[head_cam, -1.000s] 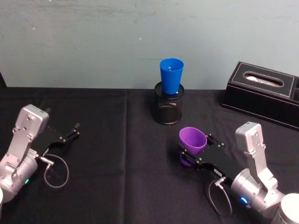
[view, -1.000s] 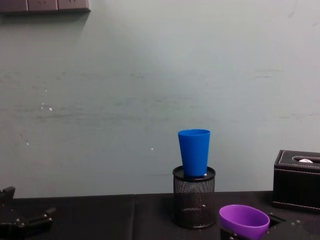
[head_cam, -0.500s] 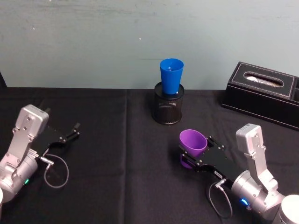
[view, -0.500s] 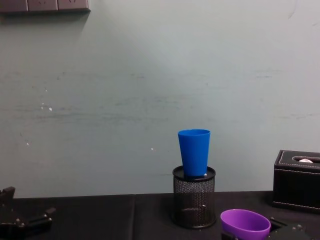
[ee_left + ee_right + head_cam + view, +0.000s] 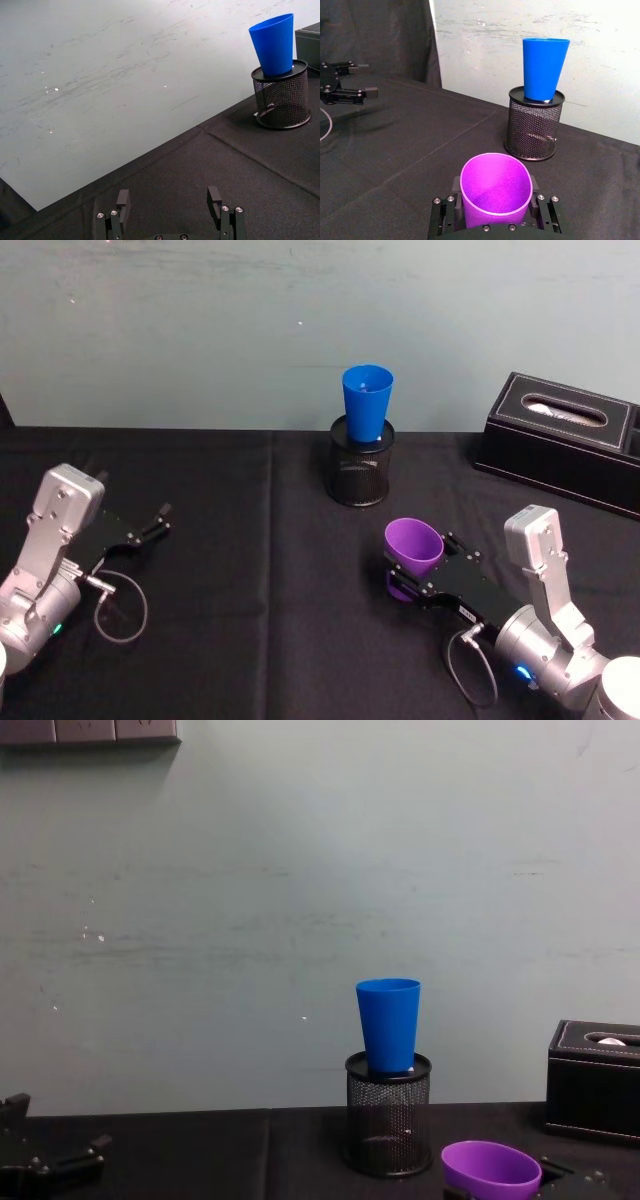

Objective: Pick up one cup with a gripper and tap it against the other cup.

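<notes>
the right gripper (image 5: 406,578) clamps the purple cup (image 5: 414,544) low on its wall, a jaw on either side. the cup hangs tilted low over the black cloth (image 5: 260,640) at the right front, its wide mouth leaning back toward the wrist. the blue cup (image 5: 366,400) lies ahead and slightly left, well apart and higher. its long axis is upright and its narrow base is on top of the round black mesh holder (image 5: 360,475). the right arm is clearly nearer. both cups are smooth, tapered plastic, likely light, so the blue one may rock if tapped hard. the left gripper (image 5: 158,520) rests far left, jaws spread and empty.
</notes>
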Tool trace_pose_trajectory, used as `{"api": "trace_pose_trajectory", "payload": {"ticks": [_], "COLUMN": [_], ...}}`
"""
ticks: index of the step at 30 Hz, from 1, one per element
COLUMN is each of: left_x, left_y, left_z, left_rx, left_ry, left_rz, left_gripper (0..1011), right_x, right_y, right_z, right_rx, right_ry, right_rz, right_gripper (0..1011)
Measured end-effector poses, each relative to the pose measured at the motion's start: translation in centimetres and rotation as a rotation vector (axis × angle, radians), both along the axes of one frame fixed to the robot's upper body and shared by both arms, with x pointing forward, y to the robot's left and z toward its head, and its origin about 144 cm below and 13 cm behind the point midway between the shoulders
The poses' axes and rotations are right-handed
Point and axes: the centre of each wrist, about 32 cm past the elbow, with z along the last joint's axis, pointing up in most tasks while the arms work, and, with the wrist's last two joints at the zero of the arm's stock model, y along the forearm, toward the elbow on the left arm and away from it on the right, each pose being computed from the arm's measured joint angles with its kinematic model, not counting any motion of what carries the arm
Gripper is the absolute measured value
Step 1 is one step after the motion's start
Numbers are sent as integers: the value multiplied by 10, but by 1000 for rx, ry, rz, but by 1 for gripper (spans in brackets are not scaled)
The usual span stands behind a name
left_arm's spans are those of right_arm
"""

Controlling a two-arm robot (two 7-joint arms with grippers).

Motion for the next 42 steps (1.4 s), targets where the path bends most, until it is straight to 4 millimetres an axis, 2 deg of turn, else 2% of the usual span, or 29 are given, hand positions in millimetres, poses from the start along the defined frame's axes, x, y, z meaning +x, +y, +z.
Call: {"api": "trace_pose_trajectory", "payload": {"ticks": [42], "left_x": [0], "left_y": [0], "left_z": [0], "left_rx": [0], "left_ry": [0], "left_rz": [0], "left_gripper": [1011], "right_x": [0], "right_y": [0], "right_z": [0], "right_rx": [1], "right_ry": [-1], "right_rz": [-1], "right_gripper": [734]}}
